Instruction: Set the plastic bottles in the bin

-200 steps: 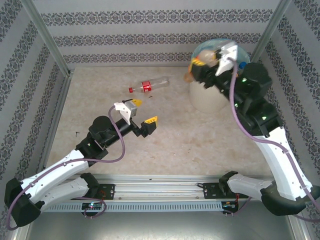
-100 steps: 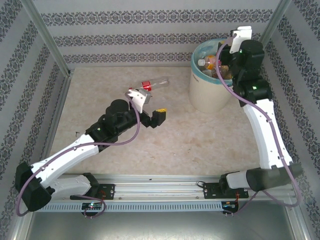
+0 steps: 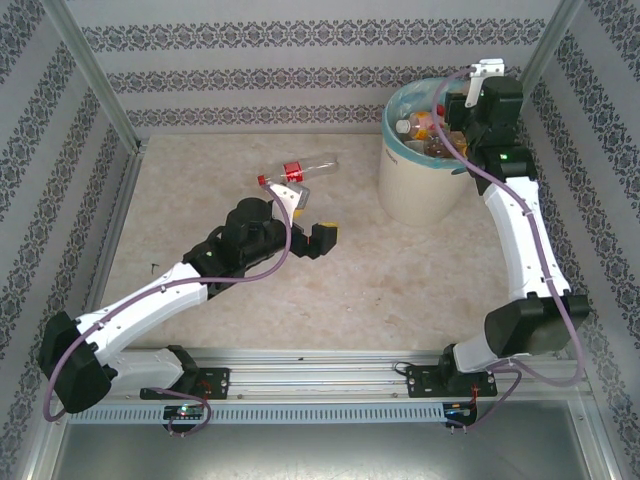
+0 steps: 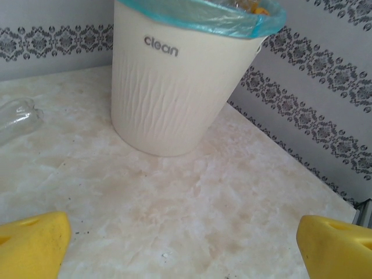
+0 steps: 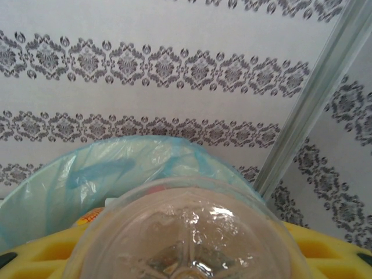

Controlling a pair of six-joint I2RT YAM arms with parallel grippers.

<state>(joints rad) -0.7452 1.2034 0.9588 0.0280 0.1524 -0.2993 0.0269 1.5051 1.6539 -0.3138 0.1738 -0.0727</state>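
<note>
One loose bottle (image 3: 300,169): clear, with a red label and red cap, lying on its side on the table (image 3: 200,190). It is just beyond the left gripper's fingertips and apart from them. In the left wrist view its clear end (image 4: 14,119) shows ahead of the left-hand finger.
Left gripper (image 3: 311,218): released, jaws spread wide with nothing between them. Its yellow fingertips (image 4: 29,244) sit in the bottom corners of its own view, well above the table.
Right gripper (image 3: 443,118): clenched on a bottle, above the bin's mouth.
Held bottle (image 5: 186,232): clear plastic, its moulded base turned toward the right wrist camera. It sits between the yellow fingers (image 5: 331,250); its label and cap cannot be made out.
Bin (image 3: 420,190): cream-white, ribbed, with the word "clean" on its wall. It stands right under the right gripper, and ahead of the left gripper, well apart from it.
Liner (image 5: 116,168): light teal, folded over the bin's rim, beyond and below the held bottle.
Bottles in the bin (image 3: 405,127): several, just beside the right gripper's fingers. One has a white cap; the count cannot be told.
Wall (image 5: 145,64): patterned panels beyond the right gripper.
Metal post (image 5: 314,110): stands to the right gripper's right.
</note>
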